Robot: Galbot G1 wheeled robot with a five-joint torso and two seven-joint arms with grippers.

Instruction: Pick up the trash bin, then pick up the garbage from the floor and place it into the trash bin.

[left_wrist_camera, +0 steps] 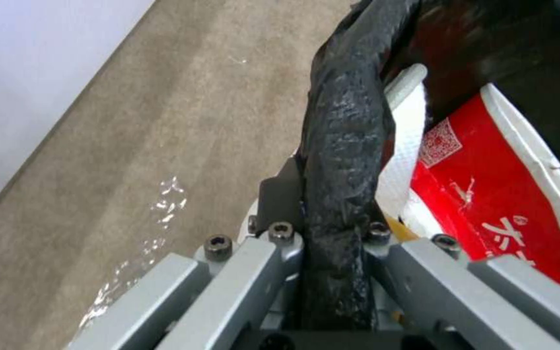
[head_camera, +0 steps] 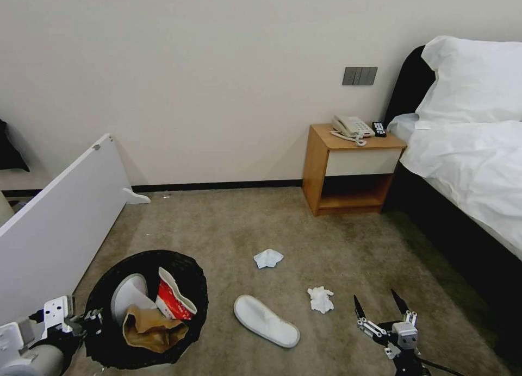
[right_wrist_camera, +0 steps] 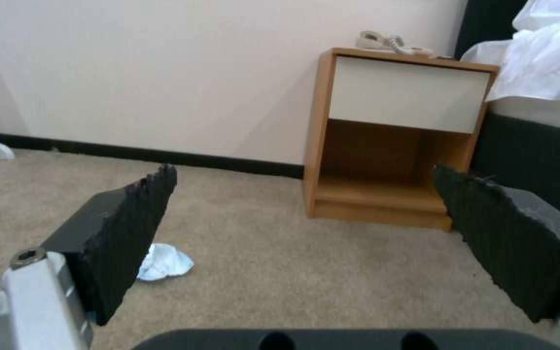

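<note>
Left gripper: jaws pressed together on the bag-covered rim of the trash bin, one finger outside the wall and one inside. In the head view the bin hangs tilted from this grip, its mouth turned up toward the camera. The pick-up step appears complete.

Contents, just inside the rim from the left jaws: one white slipper against the inner wall, a red snack packet beside it, and a brown paper bag lying in front of both. These items count as already deposited.

Right gripper: jaws spread wide and empty, fingertips pointing toward the far wall, held low over the floor. No object lies between the pads.

Remaining garbage, relative to the right jaws:
- crumpled tissue, close by on the side toward the bin;
- second slipper, farther on toward the bin, lying flat between the two grippers;
- second tissue, ahead of the jaws and on the bin side, also visible past the pad in the right wrist view.

Status, as a judgement: roughly half done. Three items remain on the carpet; the nearest tissue is the easiest reach. No bottle or can can be made out among the bin's visible contents or on the carpet.
</note>
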